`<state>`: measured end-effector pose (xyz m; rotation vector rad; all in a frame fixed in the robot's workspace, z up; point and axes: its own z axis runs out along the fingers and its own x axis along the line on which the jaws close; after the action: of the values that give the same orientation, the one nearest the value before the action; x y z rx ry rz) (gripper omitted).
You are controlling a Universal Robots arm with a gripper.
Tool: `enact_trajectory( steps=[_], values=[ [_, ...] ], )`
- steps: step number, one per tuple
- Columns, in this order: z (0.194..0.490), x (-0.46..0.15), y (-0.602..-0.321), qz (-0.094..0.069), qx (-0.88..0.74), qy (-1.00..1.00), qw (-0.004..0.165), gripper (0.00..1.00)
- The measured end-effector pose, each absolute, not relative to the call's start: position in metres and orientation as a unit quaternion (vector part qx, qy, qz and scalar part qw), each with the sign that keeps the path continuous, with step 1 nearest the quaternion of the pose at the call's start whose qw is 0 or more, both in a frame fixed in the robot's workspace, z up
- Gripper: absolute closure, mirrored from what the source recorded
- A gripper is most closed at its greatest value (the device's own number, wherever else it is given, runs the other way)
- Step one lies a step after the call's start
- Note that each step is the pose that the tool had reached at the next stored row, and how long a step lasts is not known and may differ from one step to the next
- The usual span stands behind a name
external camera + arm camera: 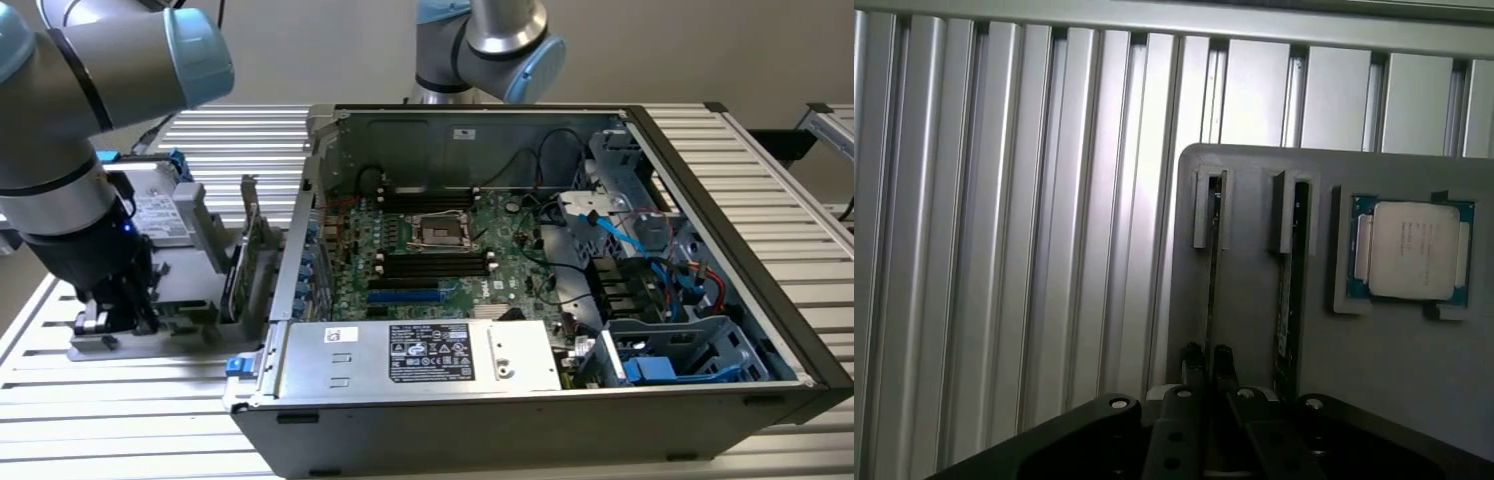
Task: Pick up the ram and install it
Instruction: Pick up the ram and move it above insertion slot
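Note:
In the wrist view the ram (1211, 270) stands on edge in a slot of the grey holder (1254, 170), seen as a thin dark-green strip. My gripper (1209, 365) sits over its near end, and the two dark fingers (1194, 360) press against either side of the stick. A second stick (1286, 290) stands in the neighbouring slot. In the exterior view my gripper (114, 315) reaches down onto the holder (174, 335) at the exterior view's left, beside the open computer case (641, 150).
A square silver processor (1412, 250) lies in a recess of the holder. A taller green card (247, 250) stands in the holder, on the side near the case. Inside the case lie the motherboard with black memory slots (434, 262) and a power supply (427, 355). A second arm (494, 40) stands behind.

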<state>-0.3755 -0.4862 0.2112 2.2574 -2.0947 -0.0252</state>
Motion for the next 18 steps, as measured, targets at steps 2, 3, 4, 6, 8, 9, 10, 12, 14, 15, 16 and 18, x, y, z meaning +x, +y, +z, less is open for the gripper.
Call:
enact_trajectory(
  steps=[2,3,4,6,8,9,10,12,14,15,16,18],
  values=[
    [0.215,-0.375,-0.486,-0.008,0.733,-0.68,0.031,0.86],
    [0.218,-0.375,-0.486,-0.008,0.733,-0.68,0.031,0.86],
    [0.22,-0.375,-0.486,-0.008,0.732,-0.68,0.031,0.86],
    [0.226,-0.375,-0.486,-0.008,0.732,-0.68,0.031,0.86],
    [0.233,-0.375,-0.486,-0.008,0.732,-0.68,0.031,0.86],
    [0.236,-0.375,-0.486,-0.008,0.732,-0.68,0.031,0.86],
    [0.239,-0.375,-0.486,-0.008,0.732,-0.68,0.031,0.86],
    [0.246,-0.375,-0.486,-0.008,0.732,-0.68,0.031,0.86],
    [0.252,-0.375,-0.486,-0.008,0.732,-0.68,0.031,0.86],
    [0.256,-0.375,-0.486,-0.008,0.732,-0.68,0.031,0.86],
    [0.26,-0.375,-0.486,-0.008,0.732,-0.68,0.031,0.86],
    [0.269,-0.374,-0.486,-0.008,0.732,-0.68,0.031,0.86]
  ],
)
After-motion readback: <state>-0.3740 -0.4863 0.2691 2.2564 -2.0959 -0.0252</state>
